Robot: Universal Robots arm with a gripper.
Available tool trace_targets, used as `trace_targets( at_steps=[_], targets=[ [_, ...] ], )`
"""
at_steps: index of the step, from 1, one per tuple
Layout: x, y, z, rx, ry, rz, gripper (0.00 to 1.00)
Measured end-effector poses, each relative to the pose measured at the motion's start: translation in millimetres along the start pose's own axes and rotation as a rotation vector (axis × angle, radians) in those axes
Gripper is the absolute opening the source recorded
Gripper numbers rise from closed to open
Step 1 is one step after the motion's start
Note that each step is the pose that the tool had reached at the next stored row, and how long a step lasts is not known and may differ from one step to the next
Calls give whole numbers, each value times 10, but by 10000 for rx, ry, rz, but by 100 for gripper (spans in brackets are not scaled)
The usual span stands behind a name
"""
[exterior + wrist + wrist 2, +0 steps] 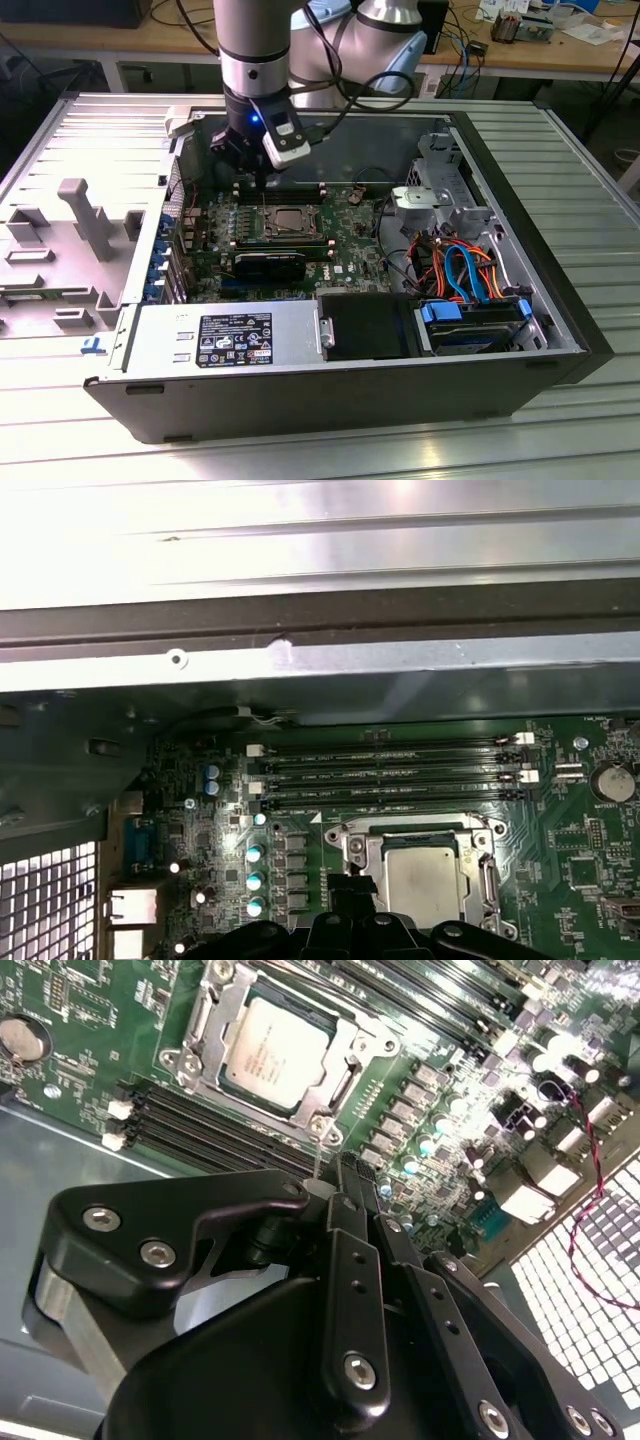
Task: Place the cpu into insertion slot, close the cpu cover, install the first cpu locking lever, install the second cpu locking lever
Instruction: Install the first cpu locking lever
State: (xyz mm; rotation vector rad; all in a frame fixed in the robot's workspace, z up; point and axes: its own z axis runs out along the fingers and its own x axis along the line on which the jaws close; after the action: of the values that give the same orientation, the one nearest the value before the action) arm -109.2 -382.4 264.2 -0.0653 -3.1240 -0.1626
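My claw [258, 182] looks pinched shut on nothing, going by the second wrist view. The cpu [292, 219] sits in the insertion slot [185, 1060], about mid-frame in the exterior view, and the cpu cover [345, 1070] looks folded down around it. From my tips the socket is just lower in the frame and toward the exterior view's right. I'm hanging over the memory slots [300, 187] right beside it. Honestly can't make out the levers.
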Motion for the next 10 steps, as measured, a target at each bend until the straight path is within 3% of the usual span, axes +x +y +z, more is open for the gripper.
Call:
trace_targets(
  at_steps=[5, 10],
  targets=[
    [69, 24, 4, 0, -1, -1, 11],
    [91, 86, 10, 0, -1, 0, 11]
  ],
)
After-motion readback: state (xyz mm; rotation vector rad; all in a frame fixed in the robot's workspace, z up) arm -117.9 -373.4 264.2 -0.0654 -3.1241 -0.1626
